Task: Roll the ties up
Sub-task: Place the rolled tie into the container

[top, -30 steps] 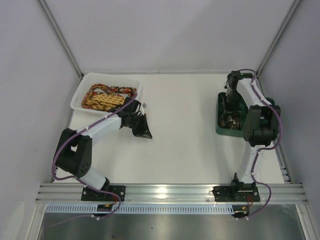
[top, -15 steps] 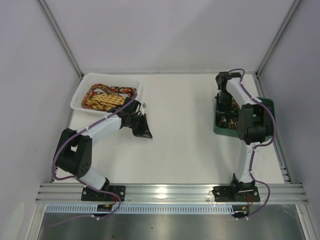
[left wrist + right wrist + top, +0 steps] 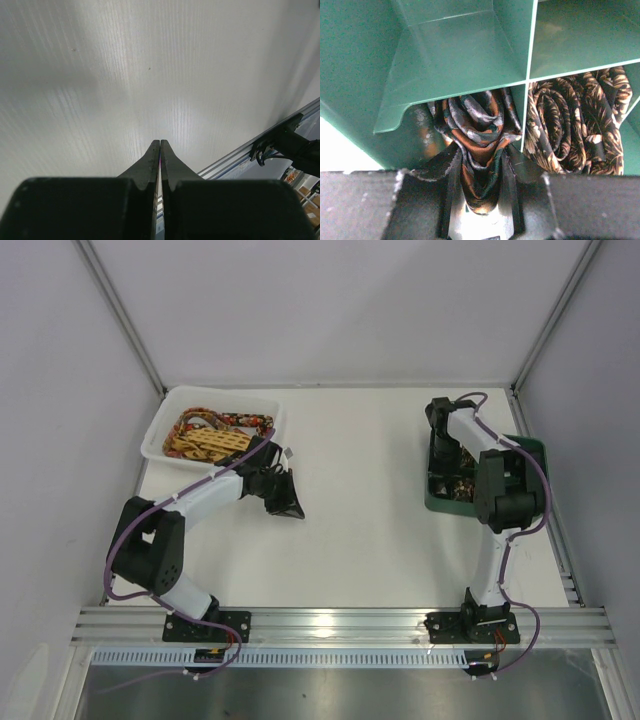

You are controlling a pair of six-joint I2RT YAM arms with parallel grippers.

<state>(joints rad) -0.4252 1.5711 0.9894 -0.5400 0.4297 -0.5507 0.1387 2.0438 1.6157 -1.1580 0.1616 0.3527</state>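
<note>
Right gripper point(image 3: 480, 156) first: it's clamped on a rolled-up brown-and-orange tie point(image 3: 476, 125), one finger on each side, fabric bulging out between and past the tips; the bundle is a loose, scrunchy coil rather than a neat one, and its longer side runs along the fingers, from the wrist out toward the cross wall of the green tray point(image 3: 455, 50). Its folded end faces the wrist camera.

That tie sits in the tray compartment left of the white-edged divider in the wrist view; just across the divider, in the next compartment, there's a second rolled tie point(image 3: 570, 125), brown with a pale leafy print; that one is a proper spiral, wound flat, with the open face of the coil turned toward the camera, so its roll axis points roughly at the lens. The two rolls are close but the divider is between them.

From above, the right gripper point(image 3: 447, 455) is down inside the green tray point(image 3: 531, 448) at the right side of the table point(image 3: 370, 530); the arm hides most of what's in it.

Left gripper point(image 3: 160, 149): jaws pressed together, nothing between them, pointing down at bare white table; in the overhead view the left gripper point(image 3: 288, 500) is just in front of the white bin point(image 3: 158, 436) at the back left.

In that bin is a heap of loose ties point(image 3: 212, 436), unrolled; the yellow lattice one lies roughly left-to-right across the bin, a red patterned strip runs along the back the same way; the rest is too tangled to tell.
</note>
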